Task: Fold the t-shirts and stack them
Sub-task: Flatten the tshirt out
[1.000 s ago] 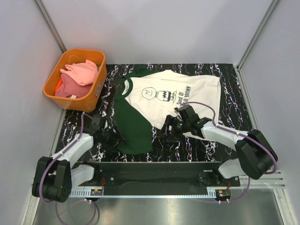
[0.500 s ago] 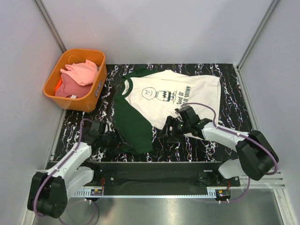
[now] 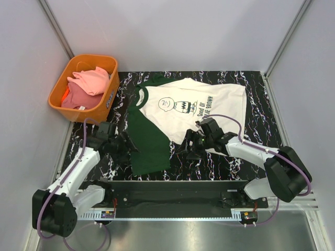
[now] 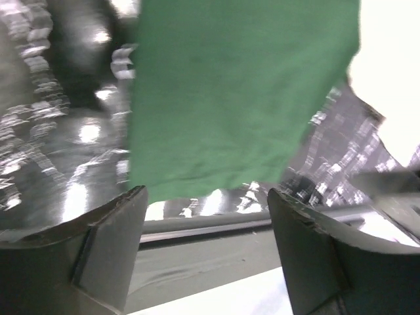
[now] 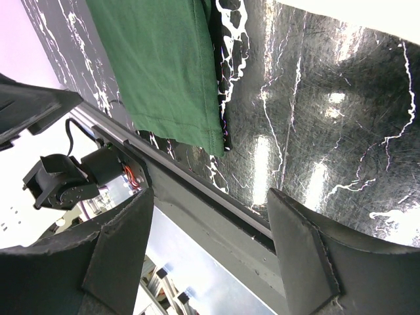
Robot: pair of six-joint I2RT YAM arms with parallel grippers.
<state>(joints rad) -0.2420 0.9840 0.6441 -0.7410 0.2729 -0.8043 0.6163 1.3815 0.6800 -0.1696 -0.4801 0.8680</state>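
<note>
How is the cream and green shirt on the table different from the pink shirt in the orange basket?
The cream and green shirt lies spread out flat on the table; the pink shirt sits bunched up in the orange basket. The cream and green shirt carries a black cartoon face and lettering; the pink shirt shows no print. Both are soft cloth tees.

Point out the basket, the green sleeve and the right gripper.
basket (image 3: pixel 78 114): top view, on its near orange wall.
green sleeve (image 3: pixel 149 144): top view, on the middle of the flat cloth.
right gripper (image 5: pixel 211 197): right wrist view, midway between its open fingertips.
</note>
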